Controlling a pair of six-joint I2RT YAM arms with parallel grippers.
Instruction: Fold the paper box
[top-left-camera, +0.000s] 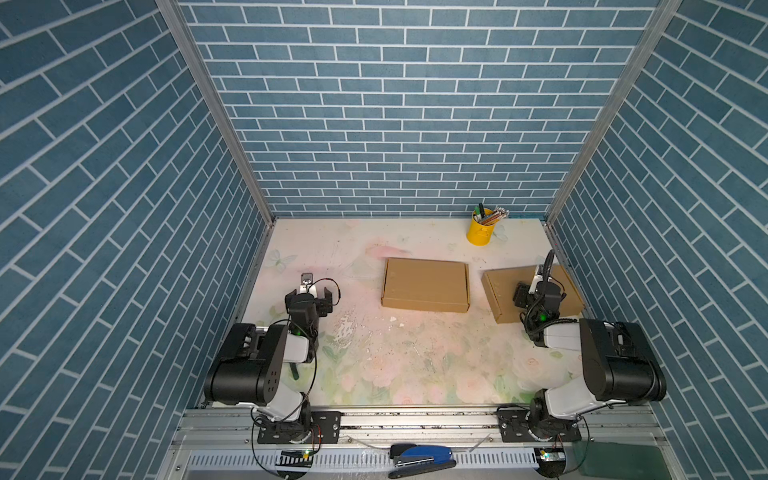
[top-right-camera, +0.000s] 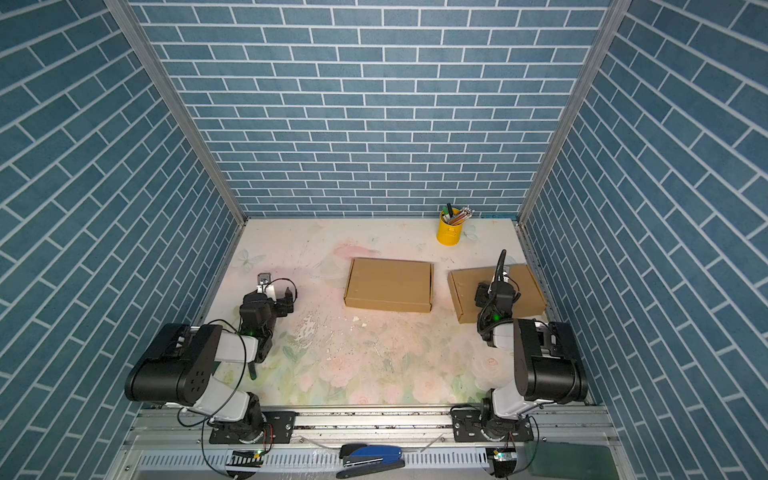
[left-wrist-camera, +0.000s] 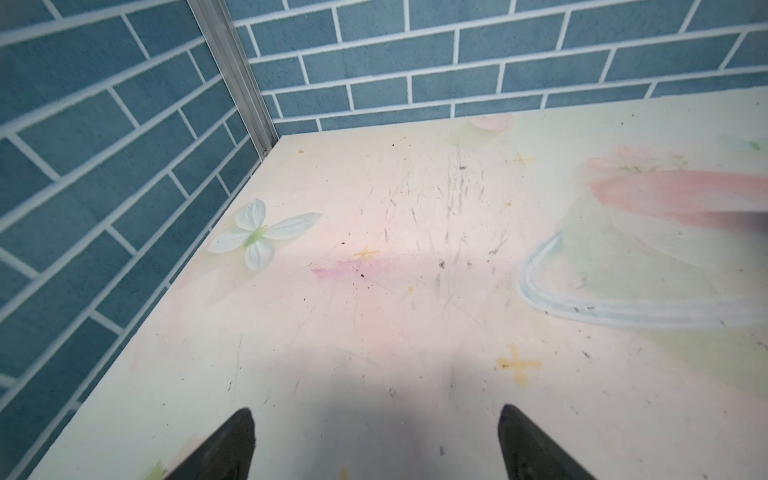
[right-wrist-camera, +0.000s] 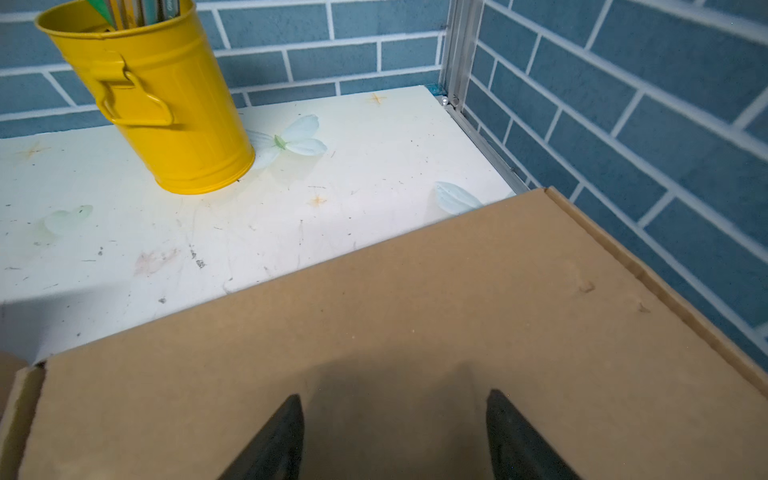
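My left hand (left-wrist-camera: 376, 432) hangs spread wide over the bare floral counter (left-wrist-camera: 374, 249), holding nothing. My right hand (right-wrist-camera: 393, 419), also spread, hovers over the lid of the brown cardboard box (right-wrist-camera: 415, 299) by the right wall (right-wrist-camera: 623, 124), gripping nothing. That box and a second flat brown cardboard box (top-left-camera: 425, 284) mid-counter both look closed; I judge the folding essentially done.

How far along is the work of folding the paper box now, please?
Done: the middle box and the right box both lie closed, lids down. In hand: nothing; the left hand stands open over the bare table, and the right hand is open above the right box, gripping nothing. Left: no unfolded cardboard shows, so the folding looks finished.
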